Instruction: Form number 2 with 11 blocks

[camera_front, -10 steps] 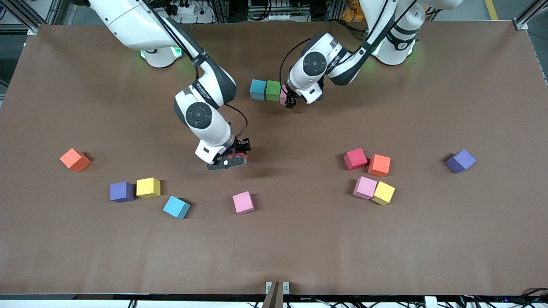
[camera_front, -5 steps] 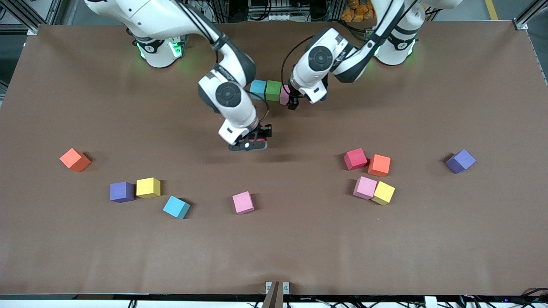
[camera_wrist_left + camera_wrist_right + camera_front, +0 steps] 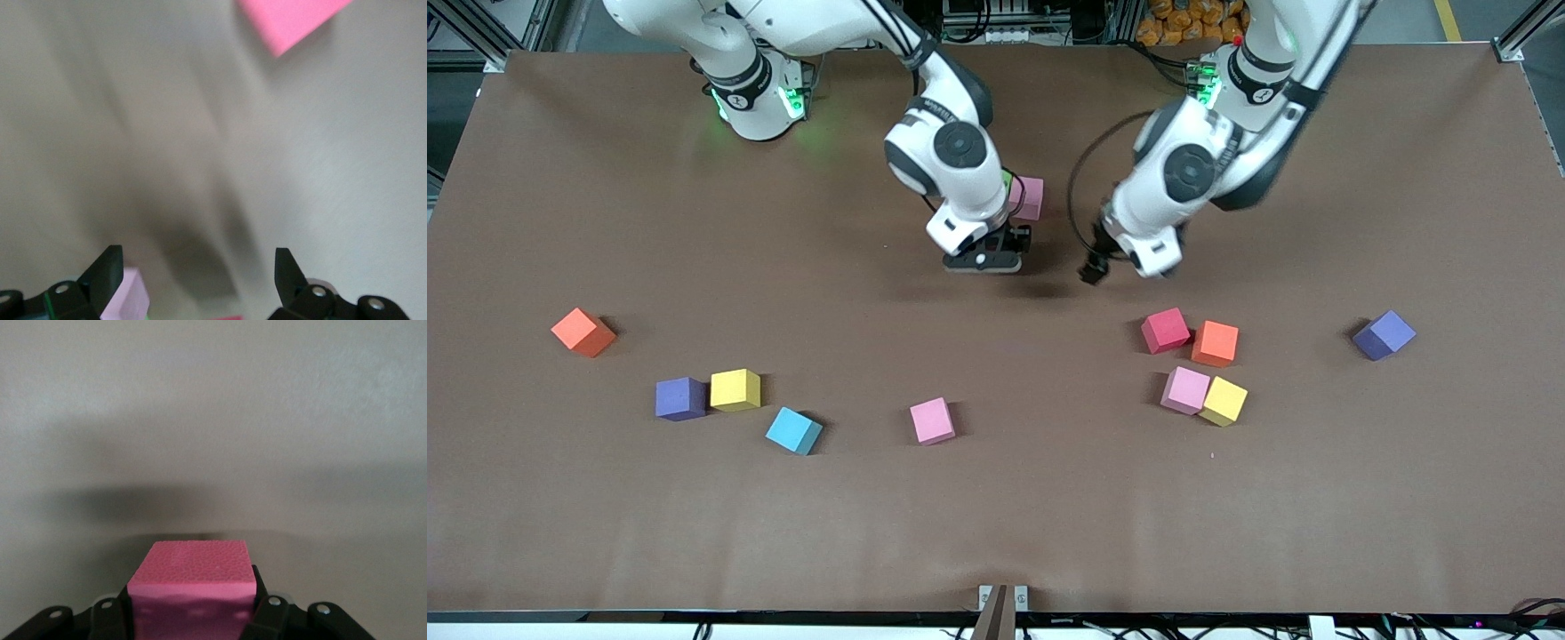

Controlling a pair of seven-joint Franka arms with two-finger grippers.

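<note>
My right gripper [image 3: 987, 258] is shut on a red block [image 3: 193, 567] and hangs low over bare table, close by a pink block [image 3: 1030, 197]. That pink block touches a green block [image 3: 1007, 180], which the right arm mostly hides along with the rest of that row. My left gripper [image 3: 1094, 268] is open and holds nothing, over bare table between the row and a red block [image 3: 1165, 330]. In the left wrist view the open gripper [image 3: 195, 257] frames bare table, with the pink block [image 3: 127, 297] at one fingertip.
Loose blocks lie nearer the front camera: orange [image 3: 1215, 343], pink [image 3: 1185, 389], yellow [image 3: 1223, 401], pink [image 3: 932, 420], light blue [image 3: 793, 430], yellow [image 3: 735, 389], orange-red [image 3: 583, 332]. Two purple cubes [image 3: 679, 397] [image 3: 1384, 334] sit among them.
The right arm has carried the red block from mid-table up to the row. The left gripper has drawn away from the row's pink block, toward the loose red block.
</note>
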